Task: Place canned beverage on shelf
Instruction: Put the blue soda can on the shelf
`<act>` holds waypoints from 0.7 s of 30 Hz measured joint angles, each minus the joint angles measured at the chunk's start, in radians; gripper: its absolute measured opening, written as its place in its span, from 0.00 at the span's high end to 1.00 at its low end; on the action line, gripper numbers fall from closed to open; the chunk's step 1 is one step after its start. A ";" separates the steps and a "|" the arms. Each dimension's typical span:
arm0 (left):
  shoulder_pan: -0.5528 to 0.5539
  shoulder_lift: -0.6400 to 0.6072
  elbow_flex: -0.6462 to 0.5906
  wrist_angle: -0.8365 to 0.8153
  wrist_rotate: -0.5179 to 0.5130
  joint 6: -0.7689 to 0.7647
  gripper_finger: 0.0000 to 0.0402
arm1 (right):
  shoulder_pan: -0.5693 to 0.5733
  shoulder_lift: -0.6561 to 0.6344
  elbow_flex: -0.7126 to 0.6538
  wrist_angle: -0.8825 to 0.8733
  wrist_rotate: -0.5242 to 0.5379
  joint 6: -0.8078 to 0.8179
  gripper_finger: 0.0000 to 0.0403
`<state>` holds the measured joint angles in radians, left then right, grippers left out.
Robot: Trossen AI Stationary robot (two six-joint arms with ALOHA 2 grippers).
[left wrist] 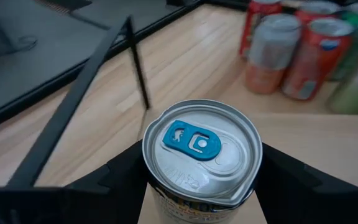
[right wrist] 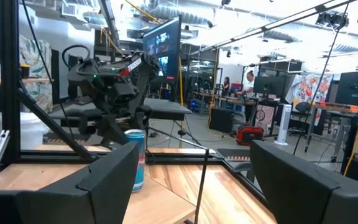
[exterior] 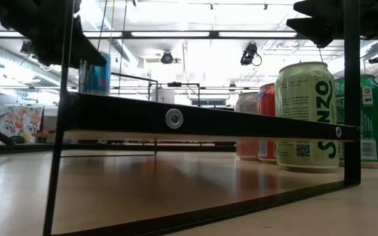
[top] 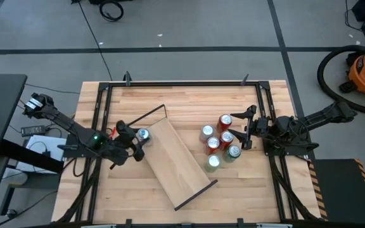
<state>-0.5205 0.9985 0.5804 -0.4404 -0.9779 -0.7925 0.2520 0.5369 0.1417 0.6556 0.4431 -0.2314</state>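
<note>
A blue can with a silver top and blue tab (top: 143, 134) stands upright at the far-left end of the shelf (top: 181, 163), a pale wood plank with black rod frames lying slantwise on the table. My left gripper (top: 136, 140) is shut on this can. The can also shows in the left wrist view (left wrist: 201, 149), the right wrist view (right wrist: 136, 158) and the low view (exterior: 97, 75). Whether its base rests on the plank or hangs just above it, I cannot tell. My right gripper (top: 243, 130) is open and empty at the table's right, beside a cluster of cans. My left gripper pinches the can's upper side wall (left wrist: 151, 177) between its two fingers, one on each side just below the rim. The fingers (left wrist: 120, 177) come from the table's left, slanting slightly down. The can sits upright, top up, over the shelf's end.
Several cans, red, silver and green (top: 219, 144), stand in a cluster right of the shelf; they show close in the low view (exterior: 305, 118). A black metal frame (top: 182, 83) borders the tabletop. Bare wood lies near the front edge.
</note>
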 joint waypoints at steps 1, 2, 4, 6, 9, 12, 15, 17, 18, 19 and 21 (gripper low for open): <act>0.000 0.000 0.000 -0.022 -0.006 -0.027 0.38 | 0.000 0.000 0.000 0.000 0.000 0.000 0.21; 0.000 0.000 0.001 -0.039 -0.009 -0.054 0.38 | 0.000 0.000 0.000 -0.001 0.000 0.000 0.21; 0.000 -0.001 0.002 -0.056 -0.016 -0.078 0.38 | 0.000 0.000 0.000 0.000 0.000 0.001 0.21; 0.000 -0.001 0.002 -0.057 -0.015 -0.081 0.38 | 0.000 0.000 0.000 0.000 0.000 0.003 0.21; 0.000 -0.001 0.002 -0.053 0.000 -0.081 0.38 | 0.000 0.000 0.000 0.001 0.000 0.004 0.21; 0.000 -0.001 0.002 -0.050 0.012 -0.110 0.37 | 0.000 0.000 0.000 0.002 0.000 0.004 0.21; 0.000 -0.001 0.003 -0.048 0.030 -0.118 0.34 | 0.000 0.000 0.000 0.002 0.000 0.004 0.21; 0.000 -0.001 0.003 -0.046 0.045 -0.124 0.30 | 0.000 0.000 0.000 0.002 0.000 0.004 0.21; 0.000 0.000 0.002 -0.051 0.072 -0.128 0.28 | 0.000 0.000 0.000 0.002 0.000 0.004 0.21; 0.000 0.002 0.000 -0.060 0.082 -0.127 0.26 | 0.000 0.000 0.000 0.002 0.000 0.004 0.21; 0.001 0.002 -0.001 -0.057 0.079 -0.123 0.23 | 0.000 0.000 0.000 0.002 0.000 0.004 0.21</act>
<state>-0.5194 1.0001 0.5796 -0.4972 -0.8988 -0.9151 0.2520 0.5369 0.1417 0.6571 0.4431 -0.2276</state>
